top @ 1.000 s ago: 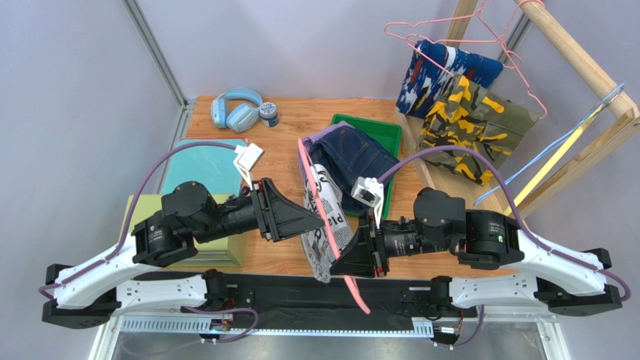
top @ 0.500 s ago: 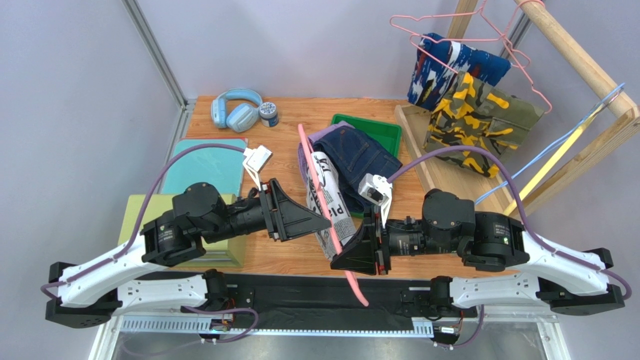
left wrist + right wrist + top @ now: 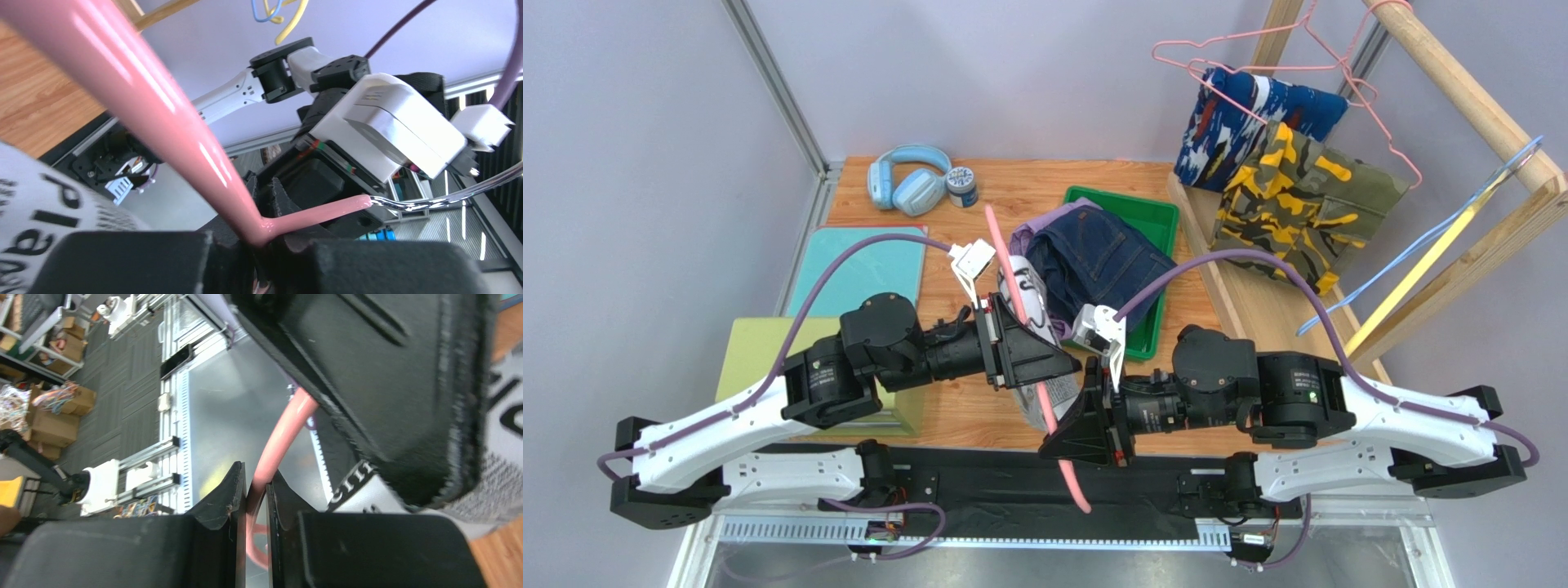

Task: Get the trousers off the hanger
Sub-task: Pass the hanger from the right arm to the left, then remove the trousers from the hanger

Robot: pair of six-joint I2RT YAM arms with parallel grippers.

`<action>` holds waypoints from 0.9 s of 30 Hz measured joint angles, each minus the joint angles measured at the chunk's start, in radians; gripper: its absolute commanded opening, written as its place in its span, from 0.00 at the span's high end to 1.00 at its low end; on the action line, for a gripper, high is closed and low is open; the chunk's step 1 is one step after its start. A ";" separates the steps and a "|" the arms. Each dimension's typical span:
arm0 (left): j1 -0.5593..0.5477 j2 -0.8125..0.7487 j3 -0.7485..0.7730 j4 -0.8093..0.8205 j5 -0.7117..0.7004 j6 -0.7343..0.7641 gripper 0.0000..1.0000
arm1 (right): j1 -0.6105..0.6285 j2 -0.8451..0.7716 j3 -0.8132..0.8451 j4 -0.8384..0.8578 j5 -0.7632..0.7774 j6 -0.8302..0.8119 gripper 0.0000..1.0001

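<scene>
Pinching the pink hanger (image 3: 159, 122) low on its bar, the right gripper (image 3: 254, 496) is holding it tilted over the bench (image 3: 1014, 196). The left gripper (image 3: 261, 245) is gripping the hanger at the base of its hook, with the newsprint trousers (image 3: 1020, 288) draped there. Denim trousers (image 3: 1106, 263) are lying across the green tray (image 3: 1155, 221). Camouflage trousers (image 3: 1296, 196) and abstract-print trousers (image 3: 1247, 116) are hanging on the wooden rack (image 3: 1468, 98).

Glossy smooth pink plastic hanger (image 3: 153, 92), matt printed cloth trousers (image 3: 37, 202), wooden table (image 3: 1038, 196).

pink hanger (image 3: 184, 141) | crosses diagonally | newsprint trousers (image 3: 43, 208) lower left
</scene>
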 measured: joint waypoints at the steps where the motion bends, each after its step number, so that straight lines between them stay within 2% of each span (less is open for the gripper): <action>1: 0.000 -0.001 0.000 0.013 0.000 -0.011 1.00 | 0.000 0.002 0.000 -0.001 0.009 -0.005 0.99; 4: 0.002 -0.023 0.000 0.029 -0.014 0.001 1.00 | 0.000 0.005 0.000 0.014 0.048 -0.029 0.83; 5: 0.003 -0.031 0.000 0.027 -0.023 0.005 1.00 | 0.001 0.006 0.000 0.023 0.058 -0.035 0.74; 7: 0.003 -0.045 0.000 0.014 -0.040 0.000 1.00 | 0.006 0.007 0.000 0.031 0.084 -0.050 0.64; 11: 0.003 -0.096 0.000 -0.089 -0.036 -0.008 1.00 | 0.012 -0.049 0.000 0.016 0.172 -0.097 0.35; 14: 0.003 -0.133 0.011 -0.147 -0.031 -0.014 1.00 | 0.012 -0.127 -0.003 0.007 0.260 -0.148 0.26; 19: 0.002 -0.159 0.070 -0.167 -0.011 -0.053 1.00 | 0.012 -0.196 -0.064 0.071 0.332 -0.262 0.19; 23: 0.002 -0.201 0.083 -0.145 -0.004 -0.107 1.00 | 0.037 -0.172 -0.211 0.195 0.363 -0.385 0.17; 27: 0.000 -0.234 0.111 -0.152 -0.009 -0.141 1.00 | 0.113 -0.100 -0.347 0.325 0.428 -0.536 0.16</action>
